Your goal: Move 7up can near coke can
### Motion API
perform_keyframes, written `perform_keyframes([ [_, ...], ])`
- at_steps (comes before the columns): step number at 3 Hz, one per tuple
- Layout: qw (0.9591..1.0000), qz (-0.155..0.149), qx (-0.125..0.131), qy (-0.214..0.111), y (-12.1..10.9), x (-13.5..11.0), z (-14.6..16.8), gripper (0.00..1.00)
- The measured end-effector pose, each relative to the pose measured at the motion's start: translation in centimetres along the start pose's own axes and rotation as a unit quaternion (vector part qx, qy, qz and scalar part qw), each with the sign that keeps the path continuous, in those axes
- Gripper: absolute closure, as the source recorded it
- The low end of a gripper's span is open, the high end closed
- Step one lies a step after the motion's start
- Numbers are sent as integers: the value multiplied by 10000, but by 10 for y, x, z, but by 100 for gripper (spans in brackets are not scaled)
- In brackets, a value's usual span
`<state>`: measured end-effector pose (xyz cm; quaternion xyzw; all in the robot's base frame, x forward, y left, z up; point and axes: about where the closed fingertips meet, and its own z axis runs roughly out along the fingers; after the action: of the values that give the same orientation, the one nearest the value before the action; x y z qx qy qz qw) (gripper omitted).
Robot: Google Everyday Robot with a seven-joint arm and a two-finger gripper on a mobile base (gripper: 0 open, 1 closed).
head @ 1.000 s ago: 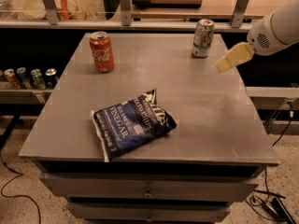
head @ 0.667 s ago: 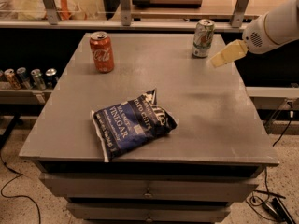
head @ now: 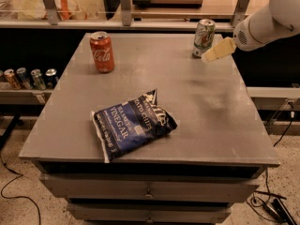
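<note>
The 7up can (head: 204,37), silvery-white with green markings, stands upright near the table's far right corner. The coke can (head: 102,51), red with white script, stands upright at the far left of the grey table (head: 187,107). My gripper (head: 216,51) comes in from the right on a white arm and hangs just right of and slightly in front of the 7up can, close to it. It holds nothing that I can see.
A blue bag of chips (head: 132,123) lies in the front middle of the table. A row of small cans (head: 29,78) stands on a low shelf to the left. A counter with posts runs behind the table. Cables lie on the floor.
The gripper has moved left and slightly back toward the 7up can. The cans and the chip bag have not moved.
</note>
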<state>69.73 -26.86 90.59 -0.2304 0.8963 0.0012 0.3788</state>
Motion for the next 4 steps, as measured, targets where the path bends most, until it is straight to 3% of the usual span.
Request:
perform_keyframes([
  [4, 9987, 425, 52, -289, -24, -38, 70, 0],
])
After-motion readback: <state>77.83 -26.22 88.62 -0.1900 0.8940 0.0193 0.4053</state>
